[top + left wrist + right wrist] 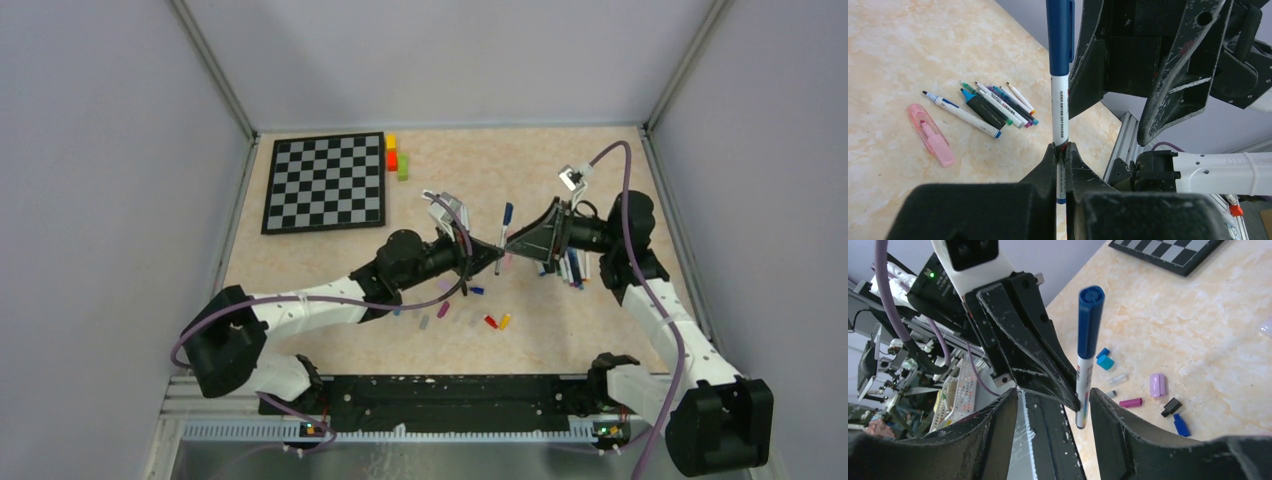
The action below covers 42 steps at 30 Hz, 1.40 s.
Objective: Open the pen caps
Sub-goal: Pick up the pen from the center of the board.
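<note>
left gripper (pixel 1061 148) clamps the pen (pixel 1060 112) by its barrel — blue cap (pixel 1060 35) on; right gripper (pixel 1054 396) gapes beside it

Far off on my left, a black and white chessboard (pixel 325 182) lies flat on the tan, marbled surface (pixel 500 165). Just beside its far right corner sit three little blocks in a tight bunch. The yellow block (pixel 391 141) is at the back, the red block (pixel 392 158) touches it, and the green block (pixel 403 167) sits next to the red one. Grey walls (pixel 90 150) stand around my surface.
</note>
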Available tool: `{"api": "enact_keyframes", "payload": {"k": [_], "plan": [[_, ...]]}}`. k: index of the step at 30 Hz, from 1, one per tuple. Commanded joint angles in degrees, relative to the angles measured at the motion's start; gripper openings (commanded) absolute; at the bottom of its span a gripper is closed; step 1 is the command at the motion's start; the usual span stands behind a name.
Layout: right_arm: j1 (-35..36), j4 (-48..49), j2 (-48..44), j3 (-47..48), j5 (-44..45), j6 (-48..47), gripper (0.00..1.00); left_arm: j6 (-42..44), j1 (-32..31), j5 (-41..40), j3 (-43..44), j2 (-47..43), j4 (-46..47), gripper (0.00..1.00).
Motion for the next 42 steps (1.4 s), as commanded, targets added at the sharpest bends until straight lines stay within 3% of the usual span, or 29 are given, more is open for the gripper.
{"api": "enact_keyframes", "payload": {"k": [1, 12, 32, 42], "plan": [[-0.5, 7.7, -1.4, -0.2, 2.0, 5.2, 0.53, 0.7, -1.2, -1.5, 3.5, 1.5, 3.9, 0.00], [-1.3, -0.2, -1.9, 1.0, 4.3, -2.7, 0.52, 0.4, -1.8, -1.2, 2.7, 1.5, 4.4, 0.00], [-0.6, 9.2, 1.0, -2.2, 4.3, 4.4, 0.31, 0.0, -2.1, 0.3, 3.7, 2.7, 6.0, 0.03], [0.2, 13.9, 1.9, -2.5, 2.2, 5.4, 0.03, 0.3, -2.1, 0.7, 3.9, 3.4, 6.0, 0.09]]}}
